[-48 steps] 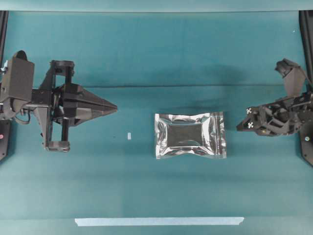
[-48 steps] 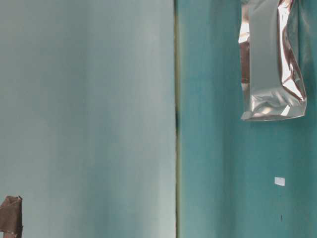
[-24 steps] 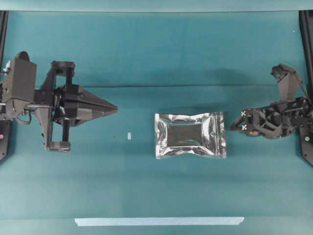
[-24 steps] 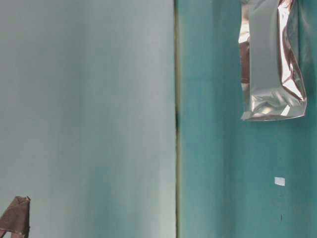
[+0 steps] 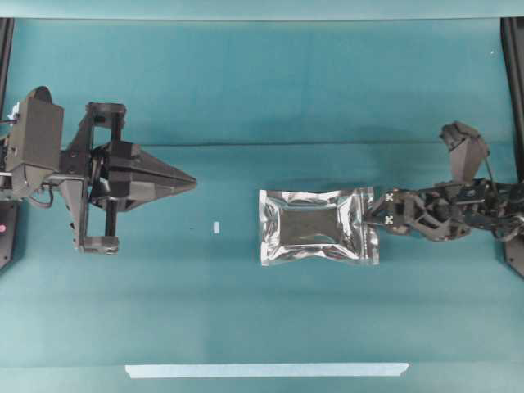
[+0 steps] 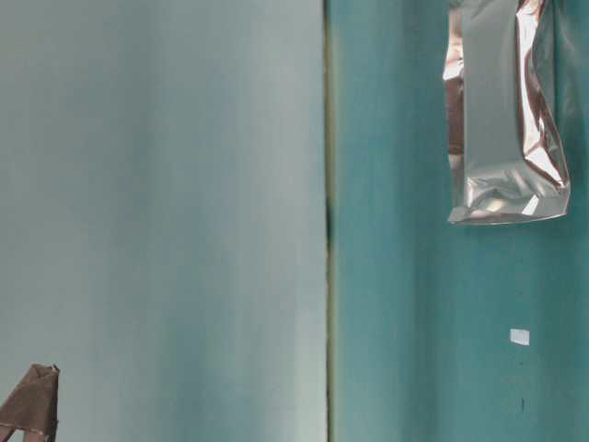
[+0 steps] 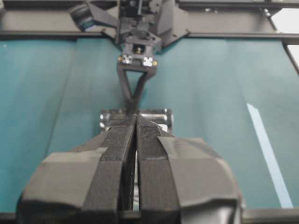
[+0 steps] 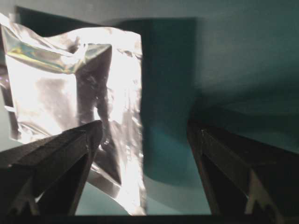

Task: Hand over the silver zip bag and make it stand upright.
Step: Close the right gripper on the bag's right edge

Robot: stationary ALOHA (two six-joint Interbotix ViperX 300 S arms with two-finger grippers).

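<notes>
I have the silver zip bag (image 5: 318,227) lying flat on the teal worktop (image 5: 262,90), a little toward my right arm's side of the middle and not yet lifted. My right gripper (image 5: 378,219) is at the bag's near sealed edge with its fingers (image 8: 60,154) spread wide; through the right wrist camera one finger sits over the foil and the other over bare cloth, so the edge lies between them, though I cannot tell whether either finger actually touches the bag. My left gripper (image 5: 184,180) waits well apart on the other side, its fingers (image 7: 122,154) pressed together and holding nothing. I judge the pouch to be light and thin: crinkled foil that will flex and fold rather than hold its shape, and slick enough to slide along the cloth if I nudge it sideways instead of pinching it. The puffed, darker centre looks like a poor hold, since it would give under the fingers. I would take the flat sealed border on my right arm's side, where the layers are stiffest, getting one finger under the lip so the squeeze bites on seam. For the handover I would leave the opposite border free for the left fingers. Standing it up will likely need a gentle release, as so light a bag should tip easily.
</notes>
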